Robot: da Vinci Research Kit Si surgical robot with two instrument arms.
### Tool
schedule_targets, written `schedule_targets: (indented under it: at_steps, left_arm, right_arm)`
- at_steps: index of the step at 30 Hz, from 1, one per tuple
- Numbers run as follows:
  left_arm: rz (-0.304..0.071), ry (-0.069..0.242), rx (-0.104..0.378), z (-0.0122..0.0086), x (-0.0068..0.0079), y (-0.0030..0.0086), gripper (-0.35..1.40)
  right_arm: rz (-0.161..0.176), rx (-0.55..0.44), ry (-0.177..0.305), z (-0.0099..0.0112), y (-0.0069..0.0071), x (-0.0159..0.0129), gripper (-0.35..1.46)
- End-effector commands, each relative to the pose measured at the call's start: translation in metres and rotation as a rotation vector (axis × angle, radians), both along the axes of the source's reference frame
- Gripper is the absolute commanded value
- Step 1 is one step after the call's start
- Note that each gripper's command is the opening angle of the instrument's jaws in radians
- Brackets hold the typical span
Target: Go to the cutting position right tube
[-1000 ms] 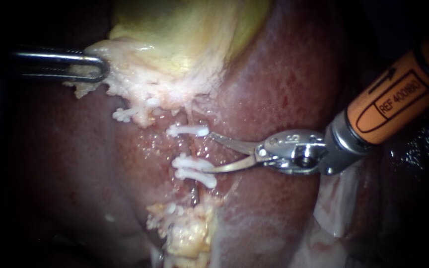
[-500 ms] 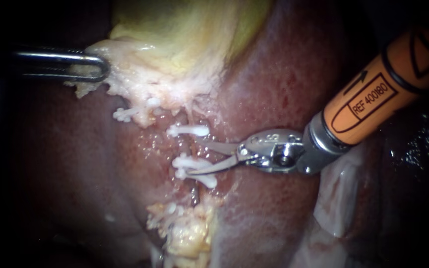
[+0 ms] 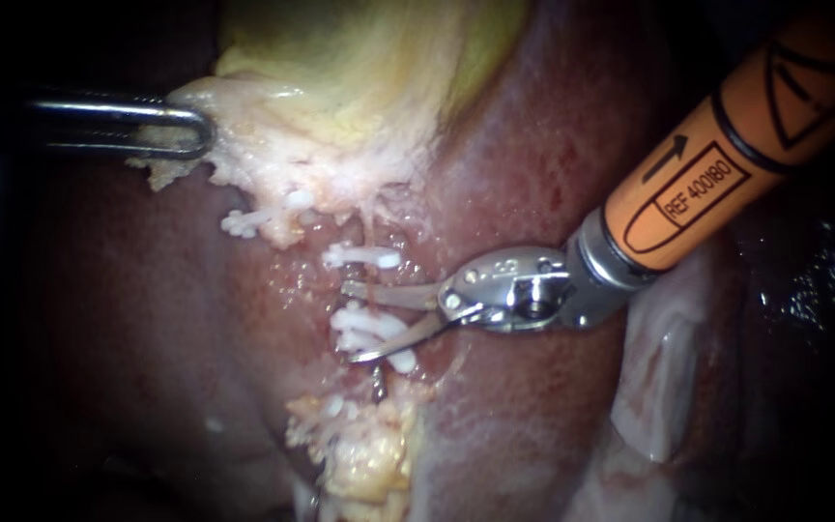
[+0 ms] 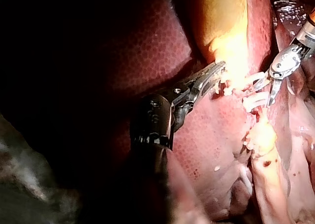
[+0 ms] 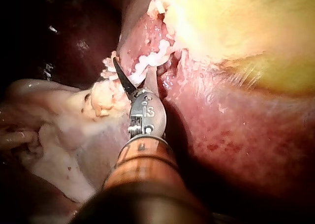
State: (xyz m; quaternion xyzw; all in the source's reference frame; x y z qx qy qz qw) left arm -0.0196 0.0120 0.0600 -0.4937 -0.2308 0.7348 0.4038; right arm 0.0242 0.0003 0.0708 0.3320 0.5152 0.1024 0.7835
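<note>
My right instrument (image 3: 350, 323), with an orange shaft and two thin curved blades, comes in from the upper right with its jaws open. The upper blade lies just below the single white clip (image 3: 364, 257) on the right tube (image 3: 371, 275). The lower blade crosses the pair of white clips (image 3: 367, 325) further down. In the right wrist view the open blades (image 5: 137, 72) straddle the clipped tube (image 5: 147, 61). My left instrument (image 3: 181, 130) is shut on the pale edge of the gallbladder (image 3: 340, 87); the left wrist view shows its jaws (image 4: 212, 74) closed there.
Dark red liver (image 3: 533, 145) surrounds the site. More white clips (image 3: 244, 222) sit on tissue to the left of the tube. A yellow fatty stump (image 3: 364, 454) lies below the clips. Pale membrane (image 3: 659, 387) lies under the right shaft.
My right instrument has moved left toward the tube, its open blades now reaching across it near the clips. The left instrument and the gallbladder have stayed put.
</note>
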Motion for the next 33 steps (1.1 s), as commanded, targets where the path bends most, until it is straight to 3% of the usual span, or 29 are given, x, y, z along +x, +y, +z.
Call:
schedule_targets:
  at_steps: [1, 14, 25, 33]
  left_arm:
    - [0.0, 0.0, 0.0, 0.0, 0.0, 0.0, -0.35]
    - [-0.001, 0.001, 0.0, 0.0, -0.0002, 0.0001, -0.35]
    - [-0.001, 0.001, 0.0, 0.0, -0.0003, 0.0001, -0.35]
    - [-0.001, 0.001, 0.0, 0.0, -0.0002, 0.0001, -0.35]
  right_arm:
    - [0.0, 0.003, 0.012, 0.0, 0.0, 0.0004, 1.16]
    - [0.041, 0.027, 0.11, 0.0001, 0.0001, 0.0037, 1.15]
    - [0.043, 0.031, 0.124, -0.0005, -0.0002, 0.0047, 1.16]
    - [0.041, 0.067, 0.119, -0.0032, -0.0008, 0.0049, 1.21]
